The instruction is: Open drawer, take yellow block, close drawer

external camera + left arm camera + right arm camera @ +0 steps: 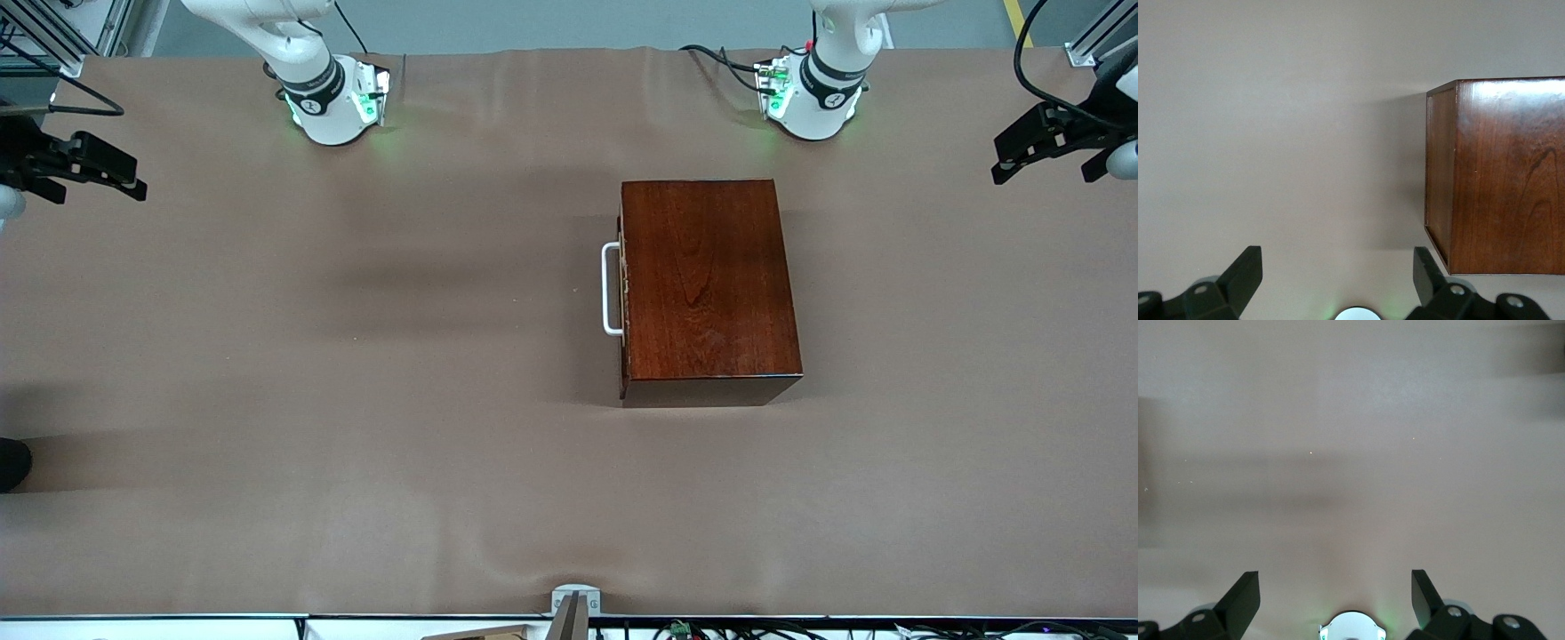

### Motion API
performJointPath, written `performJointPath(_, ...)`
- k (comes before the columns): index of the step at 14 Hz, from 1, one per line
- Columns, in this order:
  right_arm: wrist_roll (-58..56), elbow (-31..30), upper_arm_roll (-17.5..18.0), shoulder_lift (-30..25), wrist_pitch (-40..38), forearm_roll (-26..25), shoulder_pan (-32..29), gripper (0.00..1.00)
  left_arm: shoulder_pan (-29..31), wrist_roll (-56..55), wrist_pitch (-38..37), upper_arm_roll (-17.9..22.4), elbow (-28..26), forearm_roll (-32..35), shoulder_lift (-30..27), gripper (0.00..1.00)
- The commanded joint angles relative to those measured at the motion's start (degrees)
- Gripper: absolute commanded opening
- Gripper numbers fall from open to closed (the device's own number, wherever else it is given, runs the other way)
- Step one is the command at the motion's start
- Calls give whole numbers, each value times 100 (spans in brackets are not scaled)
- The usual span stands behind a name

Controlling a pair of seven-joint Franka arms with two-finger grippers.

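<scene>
Brown paper covers the worktop [356, 444], where the wooden box [707, 284] sits toward the left arm's end, its drawer [625, 293] shut, white handle [611, 289] facing the right arm's end. Left gripper [1338, 280] and right gripper [1336, 600] wait, released, over bare worktop.

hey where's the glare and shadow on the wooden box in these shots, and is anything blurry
Front view: the box top carries only a soft sheen, and its shadow falls on the table on the handle side; broad dim bands cross the cloth. Left wrist view: bright glare along the box's top edge, shadow beside its side panel. Right wrist view: only bare table, with smeared shadow bands.
</scene>
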Motion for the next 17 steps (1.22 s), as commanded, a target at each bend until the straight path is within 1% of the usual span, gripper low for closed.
performJointPath(1,-21,-108,23,-126,-6,-27,-51,100,-26,-59,-122,-167,159,7,65,100)
performJointPath(3,-21,-99,23,-126,-6,-27,-51,100,-44,-76,-113,-290,159,7,91,100)
performJointPath(6,-21,-99,23,-126,-6,-27,-59,100,-62,-137,-78,-624,167,-37,205,100)
performJointPath(8,-21,-99,23,-126,-6,-27,-51,100,-62,-487,-78,-844,167,-221,381,100)
performJointPath(9,-21,-108,23,-126,-6,-27,-51,100,-79,-689,-78,-1001,176,-265,494,100)
performJointPath(11,-21,-99,23,-126,-6,-27,-51,100,-88,-1163,-78,-1475,334,-222,828,100)
performJointPath(12,-38,-90,23,-126,2,-27,-42,100,-131,-1488,-69,-1721,482,-204,1030,100)
performJointPath(13,-38,-90,23,-126,2,-27,-42,100,-202,-1804,-69,-1863,588,-195,1232,100)
performJointPath(14,-38,-90,23,-126,-6,-27,-42,100,-368,-2025,-52,-1934,668,-187,1399,100)
performJointPath(17,-38,-99,23,-126,-15,-27,-42,100,-1166,-2946,176,-1935,940,155,1944,100)
